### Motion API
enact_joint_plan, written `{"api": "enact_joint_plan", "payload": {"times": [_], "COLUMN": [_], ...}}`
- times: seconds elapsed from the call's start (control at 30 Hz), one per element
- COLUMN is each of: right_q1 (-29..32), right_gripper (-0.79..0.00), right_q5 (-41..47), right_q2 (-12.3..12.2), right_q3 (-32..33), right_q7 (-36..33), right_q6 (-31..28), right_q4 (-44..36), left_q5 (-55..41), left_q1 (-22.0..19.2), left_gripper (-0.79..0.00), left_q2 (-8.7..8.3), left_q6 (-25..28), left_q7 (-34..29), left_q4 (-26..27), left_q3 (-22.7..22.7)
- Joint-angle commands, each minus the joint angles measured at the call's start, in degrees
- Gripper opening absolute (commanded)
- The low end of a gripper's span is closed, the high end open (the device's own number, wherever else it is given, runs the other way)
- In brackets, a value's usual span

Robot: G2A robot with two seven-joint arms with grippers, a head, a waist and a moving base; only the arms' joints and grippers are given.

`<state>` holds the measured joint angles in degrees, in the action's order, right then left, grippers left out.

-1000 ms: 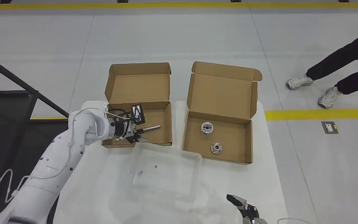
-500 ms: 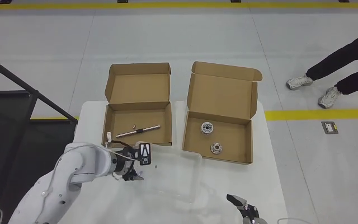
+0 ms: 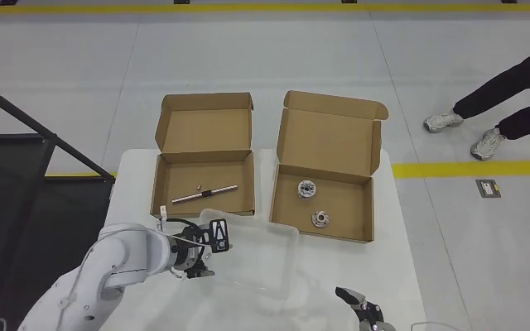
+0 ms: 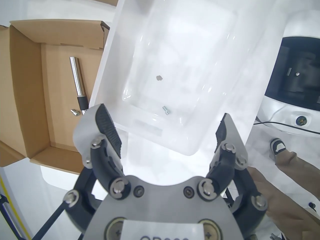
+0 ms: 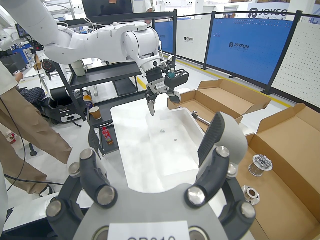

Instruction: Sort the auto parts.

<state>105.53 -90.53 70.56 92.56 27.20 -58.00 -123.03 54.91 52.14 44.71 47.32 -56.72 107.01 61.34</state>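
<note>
**Left gripper open over the tray's left end**

The left gripper (image 3: 199,253) hangs over the left end of the tray (image 3: 273,281), jaws spread wide and holding nothing. In the tray lie a screw (image 4: 166,110), just beneath that gripper, and a small flat piece (image 4: 159,77) nearer the tray's middle. Beyond the tray's far left side, a box (image 3: 166,178) holds a rod (image 3: 204,194) and a second screw (image 4: 74,112). Beyond its far right side, another box (image 3: 348,207) holds two round metal parts (image 3: 307,189) (image 3: 320,218). The right gripper (image 3: 358,299) sits off the tray's near right corner, released and empty.
</note>
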Motion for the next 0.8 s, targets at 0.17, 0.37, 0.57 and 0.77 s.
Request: {"api": "enact_joint_plan", "payload": {"times": [0.17, 0.37, 0.57, 0.77], "right_q1": [0.0, 0.0, 0.0, 0.0], "right_gripper": [0.000, 0.000, 0.000, 0.000], "right_q5": [0.0, 0.0, 0.0, 0.0], "right_q2": [0.0, 0.0, 0.0, 0.0], "right_q3": [0.0, 0.0, 0.0, 0.0], "right_q7": [0.0, 0.0, 0.0, 0.0], "right_q6": [0.0, 0.0, 0.0, 0.0], "right_q4": [0.0, 0.0, 0.0, 0.0], "left_q5": [-0.1, -1.4, -5.5, -5.7], "left_q1": [2.1, 3.0, -1.6, -3.7], "left_gripper": [0.000, 0.000, 0.000, 0.000], "left_q2": [0.96, 1.31, 2.72, 3.35], "left_q6": [-15.3, -22.6, -26.2, -28.9], "left_q7": [2.3, -6.5, -16.5, -19.6], "left_q4": [0.0, 5.2, 5.5, 4.6], "left_q3": [-1.4, -2.5, -6.9, -8.4]}}
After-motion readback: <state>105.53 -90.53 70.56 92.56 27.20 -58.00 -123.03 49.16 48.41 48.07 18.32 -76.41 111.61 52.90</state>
